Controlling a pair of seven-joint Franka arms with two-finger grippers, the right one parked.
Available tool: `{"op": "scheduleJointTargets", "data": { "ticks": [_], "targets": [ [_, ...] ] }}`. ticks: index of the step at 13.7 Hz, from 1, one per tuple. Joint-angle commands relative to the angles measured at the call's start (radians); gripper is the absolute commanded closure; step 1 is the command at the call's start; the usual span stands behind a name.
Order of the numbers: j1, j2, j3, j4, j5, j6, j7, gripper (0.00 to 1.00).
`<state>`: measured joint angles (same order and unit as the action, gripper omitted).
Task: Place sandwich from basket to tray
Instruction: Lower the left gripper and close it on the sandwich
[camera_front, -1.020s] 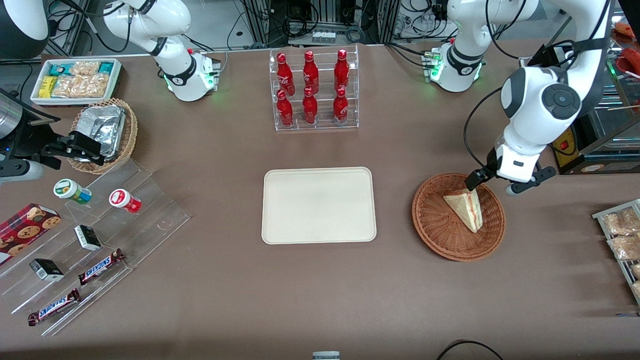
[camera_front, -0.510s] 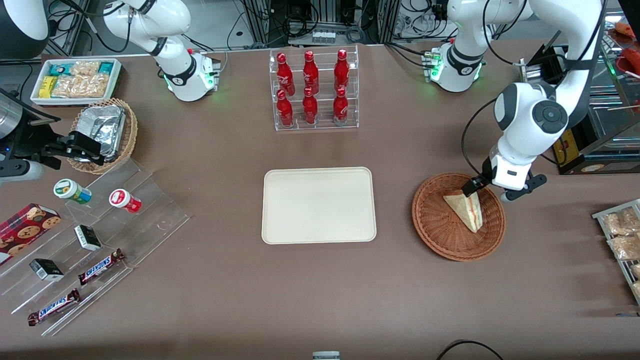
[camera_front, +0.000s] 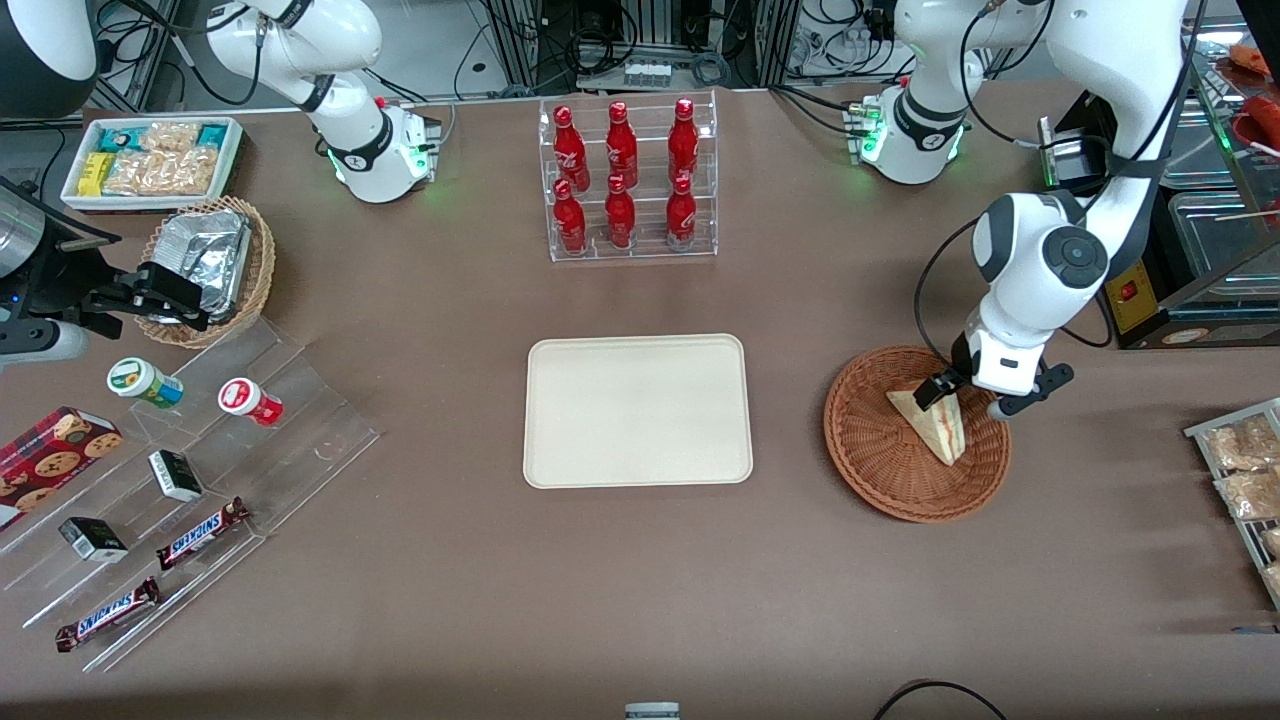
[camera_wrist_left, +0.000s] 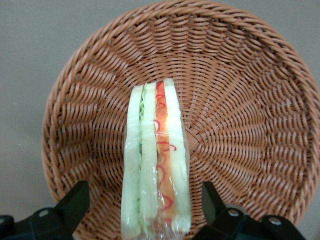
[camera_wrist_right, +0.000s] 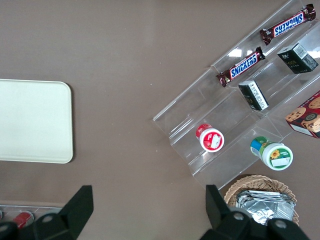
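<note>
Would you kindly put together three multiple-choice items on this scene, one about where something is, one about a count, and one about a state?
1. Where is the sandwich?
A. on the tray
B. in the basket
C. on the bare table

2. How many red bottles stand in the clear rack?
A. four
B. six
C. eight

3. How does the gripper stand?
A. open, one finger on each side of the sandwich
B. shut on the sandwich
C. open above the tray

Answers:
1 B: the wedge lies on the basket's wicker, and the tray holds nothing.
2 B: two rows of three.
3 A: the wrist view shows gaps between both fingers and the sandwich.
</note>
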<state>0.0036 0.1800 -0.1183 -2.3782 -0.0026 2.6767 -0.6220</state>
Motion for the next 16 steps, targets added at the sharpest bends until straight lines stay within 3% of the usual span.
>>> {"op": "scheduleJointTargets", "data": {
  "ticks": [1,2,5,6,7,14,16],
  "targets": [
    [0.009,0.018,-0.009,-0.022,0.010,0.052,-0.027,0.09],
    [0.009,0.016,-0.007,-0.027,0.010,0.052,-0.033,0.23],
    [0.009,0.006,-0.007,-0.039,0.010,0.051,-0.041,0.83],
    [0.009,0.004,-0.007,-0.041,0.010,0.049,-0.041,0.96],
    [0.009,-0.004,-0.009,-0.039,0.010,0.046,-0.039,1.00],
    [-0.004,-0.126,-0.018,0.002,0.016,-0.164,-0.022,1.00],
    [-0.005,-0.165,-0.047,0.048,0.061,-0.286,-0.022,1.00]
  ]
}}
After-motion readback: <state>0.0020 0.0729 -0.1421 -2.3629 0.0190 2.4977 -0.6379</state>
